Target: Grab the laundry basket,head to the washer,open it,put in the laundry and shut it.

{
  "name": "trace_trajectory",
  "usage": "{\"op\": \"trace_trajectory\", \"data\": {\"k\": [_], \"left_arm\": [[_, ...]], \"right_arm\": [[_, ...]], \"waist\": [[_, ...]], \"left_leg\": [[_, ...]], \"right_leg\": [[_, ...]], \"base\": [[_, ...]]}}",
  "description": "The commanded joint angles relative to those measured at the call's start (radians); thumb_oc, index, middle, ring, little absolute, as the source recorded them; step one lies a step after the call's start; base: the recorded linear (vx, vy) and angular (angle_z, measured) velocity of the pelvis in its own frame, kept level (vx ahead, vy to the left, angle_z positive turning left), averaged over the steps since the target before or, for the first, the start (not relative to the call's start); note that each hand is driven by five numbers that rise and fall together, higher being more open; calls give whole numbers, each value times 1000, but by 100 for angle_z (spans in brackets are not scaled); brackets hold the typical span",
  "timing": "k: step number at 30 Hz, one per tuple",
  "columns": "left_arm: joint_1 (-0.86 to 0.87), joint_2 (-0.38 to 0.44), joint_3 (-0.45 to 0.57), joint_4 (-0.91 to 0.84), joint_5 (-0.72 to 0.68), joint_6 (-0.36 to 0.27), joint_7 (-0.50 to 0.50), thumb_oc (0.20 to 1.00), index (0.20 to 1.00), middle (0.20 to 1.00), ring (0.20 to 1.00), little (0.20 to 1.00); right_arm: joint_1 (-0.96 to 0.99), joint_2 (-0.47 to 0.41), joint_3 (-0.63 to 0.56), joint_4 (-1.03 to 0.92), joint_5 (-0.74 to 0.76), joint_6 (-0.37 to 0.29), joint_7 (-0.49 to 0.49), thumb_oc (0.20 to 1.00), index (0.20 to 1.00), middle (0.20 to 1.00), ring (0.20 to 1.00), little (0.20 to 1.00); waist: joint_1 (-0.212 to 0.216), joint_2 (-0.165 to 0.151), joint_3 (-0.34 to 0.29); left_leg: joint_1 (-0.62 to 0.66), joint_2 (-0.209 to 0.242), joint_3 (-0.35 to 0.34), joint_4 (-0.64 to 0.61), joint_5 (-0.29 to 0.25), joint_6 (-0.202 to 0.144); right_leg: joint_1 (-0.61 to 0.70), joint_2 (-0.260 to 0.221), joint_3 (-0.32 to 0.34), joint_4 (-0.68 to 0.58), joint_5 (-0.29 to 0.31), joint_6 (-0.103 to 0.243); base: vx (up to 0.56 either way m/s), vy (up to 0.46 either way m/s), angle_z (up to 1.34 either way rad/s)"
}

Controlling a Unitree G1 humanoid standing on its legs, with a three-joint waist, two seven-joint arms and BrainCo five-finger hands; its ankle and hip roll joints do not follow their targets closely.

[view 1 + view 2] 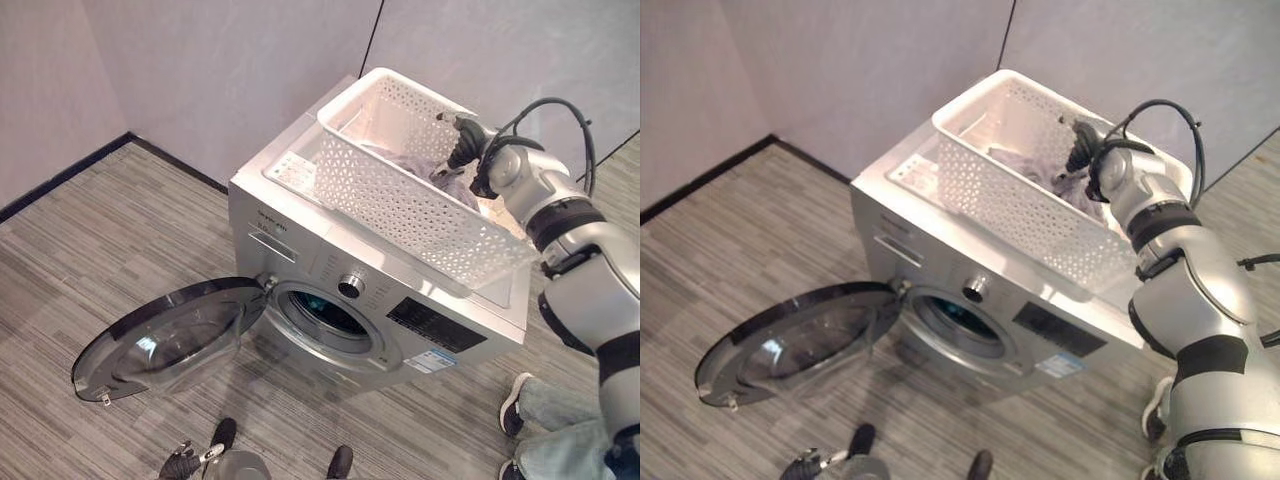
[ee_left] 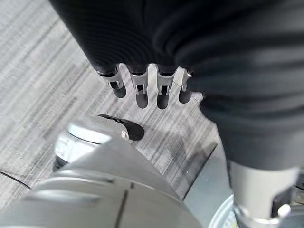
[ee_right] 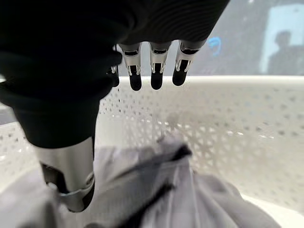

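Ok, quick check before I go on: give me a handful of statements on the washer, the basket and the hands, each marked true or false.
1. The washer door is shut. False: it hangs wide open to the robot's left of the drum opening.
2. The basket sits on top of the washer. True.
3. The basket is empty. False: grey laundry lies in it.
4. The right hand is over the basket, fingers straight, above the laundry. True.
5. The left hand holds the door. False: its straight fingers hang over the floor, holding nothing.
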Motion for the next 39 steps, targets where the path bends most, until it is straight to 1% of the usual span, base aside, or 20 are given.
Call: {"op": "trace_trajectory", "data": {"k": [1, 2, 8, 10, 13, 14, 15, 16, 19, 22, 25, 26, 27, 29, 30, 31, 39], "left_arm": [[-24, 29, -19, 10, -59, -29, -9, 1000, 1000, 1000, 1000, 1000], [-24, 29, -19, 10, -59, -29, -9, 1000, 1000, 1000, 1000, 1000], [-6, 43, -30, -23, -78, -27, -35, 1000, 1000, 1000, 1000, 1000], [-4, 43, -33, -24, -78, -24, -38, 1000, 1000, 1000, 1000, 1000], [-1, 40, -40, -26, -80, -19, -47, 1000, 1000, 1000, 1000, 1000], [0, 39, -48, -36, -78, -16, -54, 1000, 1000, 1000, 1000, 1000], [-4, 39, -52, -37, -77, -16, -54, 1000, 1000, 1000, 1000, 1000], [-5, 36, -57, -42, -82, -17, -55, 1000, 1000, 1000, 1000, 1000], [-11, 34, -63, -53, -96, -21, -53, 1000, 1000, 1000, 1000, 1000], [-20, 25, -70, -46, -100, -22, -46, 1000, 1000, 1000, 1000, 1000], [-22, 23, -69, -44, -102, -23, -43, 1000, 1000, 1000, 1000, 1000], [-25, 22, -68, -39, -102, -24, -38, 1000, 1000, 1000, 1000, 1000], [-25, 22, -68, -39, -102, -24, -38, 1000, 1000, 1000, 1000, 1000], [-32, 21, -63, -22, -97, -27, -26, 1000, 1000, 1000, 1000, 1000], [-33, 21, -63, -22, -97, -27, -26, 1000, 1000, 1000, 1000, 1000], [-39, 20, -59, -15, -91, -30, -20, 1000, 1000, 1000, 1000, 1000], [-57, 23, -40, 33, -67, -45, 12, 1000, 1000, 1000, 1000, 1000]], "right_arm": [[-64, -119, 72, -3, 22, -25, 29, 1000, 1000, 1000, 1000, 1000], [-64, -120, 72, -3, 22, -25, 29, 1000, 1000, 1000, 1000, 1000], [-63, -165, 139, -16, 106, -7, 169, 1000, 1000, 1000, 1000, 1000], [-61, -171, 146, -22, 119, -2, 186, 1000, 1000, 1000, 1000, 1000], [-41, -190, 164, -54, 163, 13, 240, 1000, 1000, 1000, 1000, 1000], [-26, -219, 197, -105, 204, 26, 295, 529, 529, 529, 529, 529], [-26, -224, 203, -121, 221, 29, 307, 216, 216, 216, 216, 216], [-20, -235, 214, -132, 243, 31, 316, 200, 200, 200, 200, 200], [-30, -254, 226, -156, 272, 32, 326, 200, 200, 200, 200, 200], [-48, -260, 193, -138, 313, 23, 288, 200, 200, 200, 200, 200], [-57, -258, 180, -128, 324, 18, 271, 200, 200, 200, 200, 200], [-74, -256, 147, -116, 352, 5, 230, 200, 200, 200, 200, 200], [-73, -256, 147, -116, 352, 5, 230, 200, 200, 200, 200, 200], [-108, -261, 78, -97, 416, -12, 163, 200, 200, 200, 200, 200], [-108, -261, 78, -97, 416, -12, 163, 200, 200, 200, 200, 200], [-118, -264, 36, -86, 452, -25, 134, 200, 200, 200, 200, 200], [-189, -348, -167, -73, 687, -121, -41, 200, 200, 200, 200, 200]], "waist": [[40, 4, 36], [40, 4, 36], [64, 0, 61], [66, 1, 64], [70, 5, 70], [72, 10, 77], [72, 14, 79], [72, 20, 82], [65, 30, 80], [56, 34, 70], [53, 35, 66], [49, 36, 59], [49, 36, 60], [46, 35, 49], [44, 34, 47], [40, 33, 37], [26, 29, -5]], "left_leg": [[14, -8, 3, 9, -41, 47], [14, -8, 3, 9, -41, 47], [-8, -5, -2, 18, -33, 42], [-11, -3, -3, 20, -32, 42], [-17, -2, -7, 18, -27, 41], [-23, -1, -11, 9, -16, 38], [-26, -2, -12, 4, -13, 38], [-30, -5, -12, -2, -7, 37], [-35, -9, -12, -17, 5, 35], [-34, -12, -11, -26, 7, 36], [-32, -13, -9, -26, 6, 36], [-26, -15, -5, -26, 3, 37], [-26, -15, -5, -26, 3, 38], [-9, -13, 1, -28, -6, 38], [-13, -15, -1, -28, -4, 39], [-7, -16, 0, -27, -8, 39], [21, -18, 0, -30, -23, 36]], "right_leg": [[61, -16, 15, 58, -155, 44], [61, -16, 15, 58, -155, 44], [50, -13, 3, 56, -153, 42], [49, -12, 3, 55, -152, 42], [44, -12, -1, 55, -152, 42], [37, -13, -6, 53, -152, 42], [33, -14, -7, 52, -151, 43], [29, -16, -10, 50, -150, 43], [22, -19, -15, 44, -146, 44], [22, -20, -16, 39, -143, 44], [23, -21, -15, 40, -144, 44], [25, -21, -13, 40, -144, 44], [26, -21, -13, 40, -144, 44], [37, -21, -9, 42, -146, 45], [33, -22, -10, 41, -145, 46], [39, -23, -11, 43, -146, 46], [69, -22, -18, 47, -154, 51]], "base": [[-1, -16, -5], [2, -20, -6], [0, -13, -2], [0, 0, 0], [2, -1, -1], [-4, 14, 5], [-18, 32, 11], [-14, 27, 10], [-3, 8, 2], [0, 0, 0], [0, 0, 0], [0, 0, 0], [0, 0, 0], [0, 0, 0], [0, 0, 0], [0, 0, 0], [26, -1, 2]]}}
